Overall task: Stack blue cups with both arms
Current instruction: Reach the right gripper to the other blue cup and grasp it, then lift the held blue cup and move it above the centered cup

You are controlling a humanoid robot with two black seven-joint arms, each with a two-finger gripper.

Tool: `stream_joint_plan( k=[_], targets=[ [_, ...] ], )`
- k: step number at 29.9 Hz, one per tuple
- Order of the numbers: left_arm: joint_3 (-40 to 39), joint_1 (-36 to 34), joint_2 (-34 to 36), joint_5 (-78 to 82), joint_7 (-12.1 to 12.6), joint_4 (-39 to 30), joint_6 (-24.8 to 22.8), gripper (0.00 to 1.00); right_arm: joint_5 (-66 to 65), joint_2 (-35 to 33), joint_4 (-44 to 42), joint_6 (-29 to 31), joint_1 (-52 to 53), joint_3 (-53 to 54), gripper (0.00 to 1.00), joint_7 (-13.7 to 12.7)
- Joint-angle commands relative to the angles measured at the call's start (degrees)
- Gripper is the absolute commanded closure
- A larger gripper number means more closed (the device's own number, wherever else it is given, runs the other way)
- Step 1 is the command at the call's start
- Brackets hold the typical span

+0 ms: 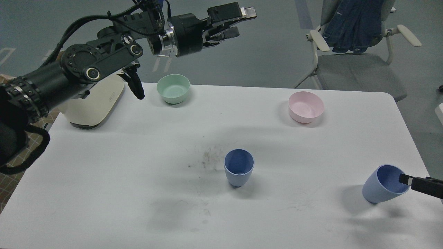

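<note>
Right gripper [404, 179] pinches tilted blue cup [382, 185] at lower right; upright cup [238, 167] stands left, mid-frame; left gripper [238, 22] parted, empty.

A mint-green bowl [173, 88] and pink bowl [306, 107] sit well apart on the white table [104, 180]; behind stands a grey chair [356, 71] draped with denim.

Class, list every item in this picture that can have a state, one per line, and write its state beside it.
Middle blue cup: upright on the table, empty, free.
Right blue cup: tilted, rim at the right end effector; grip unclear.
Left end effector: raised, fingers apart, empty.
Mint-green bowl: upright, empty.
Pink bowl: upright, empty.
Chair: unoccupied, denim garment draped over its back.
</note>
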Motion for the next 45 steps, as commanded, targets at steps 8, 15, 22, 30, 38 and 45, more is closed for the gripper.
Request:
stream_joint_plan(
  k=[8, 15, 22, 30, 38, 45],
  targets=[
    [0.26, 0.27, 0.09, 0.08, 0.00, 0.01, 0.14, 0.05, -0.95, 2.78, -0.34, 0.01, -0.21, -0.02, 0.95, -1.10],
    [0.26, 0.53, 0.00, 0.17, 0.00, 0.01, 0.14, 0.05, -0.95, 2.70, -0.26, 0.01, 0.05, 0.07, 1.00, -1.98],
    [0.26, 0.44, 0.09, 0.26, 0.00, 0.18, 0.23, 0.05, -0.95, -0.81, 0.97, 0.27, 1.98, 0.68, 1.00, -1.90],
    [0.17, 0.35, 0.27, 0.26, 0.00, 0.18, 0.14, 0.05, -1.48, -4.25, 5.28, 5.98, 12.52, 0.77, 1.00, -2.24],
    [0.17, 0.27, 0.09, 0.26, 0.00, 0.18, 0.14, 0.05, -7.28, 3.63, 0.73, 13.45, 27.89, 0.68, 1.00, -2.86],
    [0.26, 0.27, 0.09, 0.34, 0.00, 1.67, 0.14, 0.05, -7.55, 20.61, -8.51, 19.17, 42.04, -4.31, 1.00, -2.86]
  ],
)
